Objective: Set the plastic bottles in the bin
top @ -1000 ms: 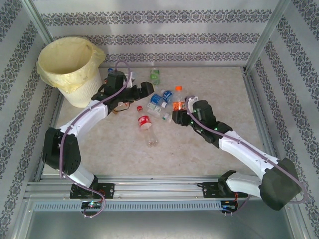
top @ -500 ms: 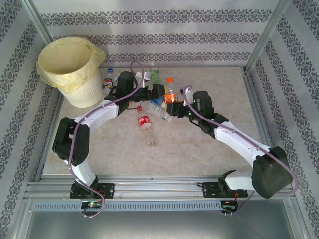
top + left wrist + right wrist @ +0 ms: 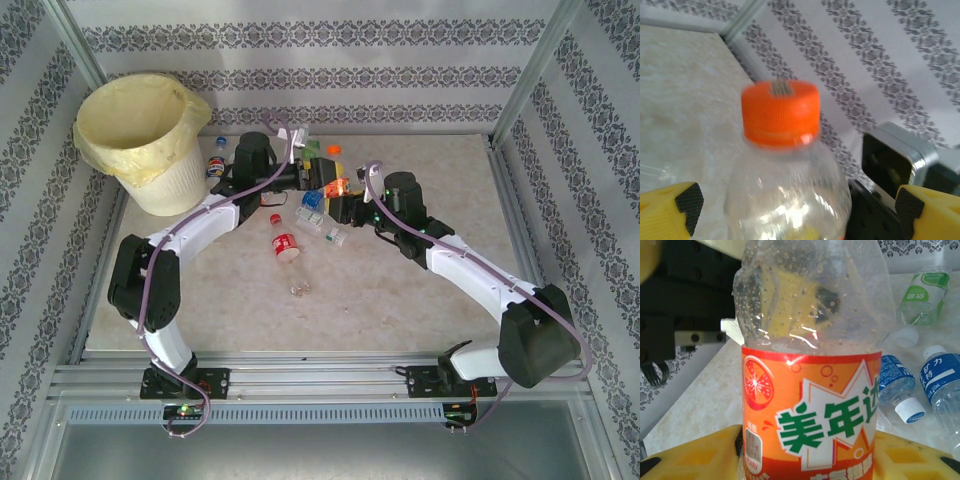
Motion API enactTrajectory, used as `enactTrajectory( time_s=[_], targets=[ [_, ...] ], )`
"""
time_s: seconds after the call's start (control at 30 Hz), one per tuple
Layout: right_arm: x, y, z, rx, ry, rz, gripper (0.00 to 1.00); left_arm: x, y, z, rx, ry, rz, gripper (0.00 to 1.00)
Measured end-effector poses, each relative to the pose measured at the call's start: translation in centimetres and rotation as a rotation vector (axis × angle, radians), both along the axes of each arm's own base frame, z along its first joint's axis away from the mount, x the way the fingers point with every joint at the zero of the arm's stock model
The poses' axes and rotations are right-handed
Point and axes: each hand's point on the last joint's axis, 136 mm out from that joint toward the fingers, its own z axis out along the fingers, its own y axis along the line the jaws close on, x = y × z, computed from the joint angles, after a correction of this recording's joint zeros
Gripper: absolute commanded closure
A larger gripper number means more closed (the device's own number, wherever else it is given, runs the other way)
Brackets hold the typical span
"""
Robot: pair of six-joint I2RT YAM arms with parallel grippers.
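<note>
- The bin [image 3: 165, 188] stands far left, well apart from the arms. A release here would likely drop the bottle on the table [image 3: 450, 190].
- The left gripper [image 3: 797, 200], spread wide, straddles the orange-capped bottle [image 3: 782, 120] without touching it. Closing off-centre could knock it askew.
- The right gripper [image 3: 807, 460] pinches that bottle's label band, holding it upright.

The orange-capped bottle [image 3: 782, 165] is blurred and cut off at six o'clock. The orange-label bottle [image 3: 810, 405] loses its cap at twelve o'clock, its base at six.
</note>
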Motion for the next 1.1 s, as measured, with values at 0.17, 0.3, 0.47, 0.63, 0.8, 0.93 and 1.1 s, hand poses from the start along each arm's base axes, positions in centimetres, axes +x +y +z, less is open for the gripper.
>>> enactTrajectory(
  time_s=[0.17, 0.3, 0.47, 0.63, 0.8, 0.93, 1.1],
  targets=[
    [0.0, 0.7, 0.7, -0.038, -0.026, 0.023, 0.51, 0.9, -1.0, -0.9, 0.111, 0.009, 0.04, 0.09],
    [-0.3, 1.3, 0.9, -0.081, -0.045, 0.033, 0.51, 0.8, -2.1, -2.8, 0.192, 0.044, 0.038, 0.2],
    [-0.2, 1.1, -0.6, -0.131, -0.019, 0.036, 0.49, 0.5, -2.1, -3.9, 0.238, 0.073, 0.035, 0.33],
    [-0.5, 1.1, -1.1, -0.156, -0.01, 0.047, 0.31, 0.4, -1.9, -4.4, 0.253, 0.088, 0.034, 0.39],
    [-0.5, 1.1, -0.7, -0.171, -0.039, 0.063, 0.08, 0.7, -1.6, -4.6, 0.262, 0.095, 0.055, 0.42],
    [-0.9, 1.0, -0.2, -0.175, -0.053, 0.072, 0.02, 1.1, -1.1, -4.7, 0.264, 0.105, 0.082, 0.43],
    [-1.8, 0.4, 1.4, -0.157, -0.088, 0.067, 0.02, 1.7, -0.4, -5.0, 0.262, 0.13, 0.116, 0.44]
  ],
)
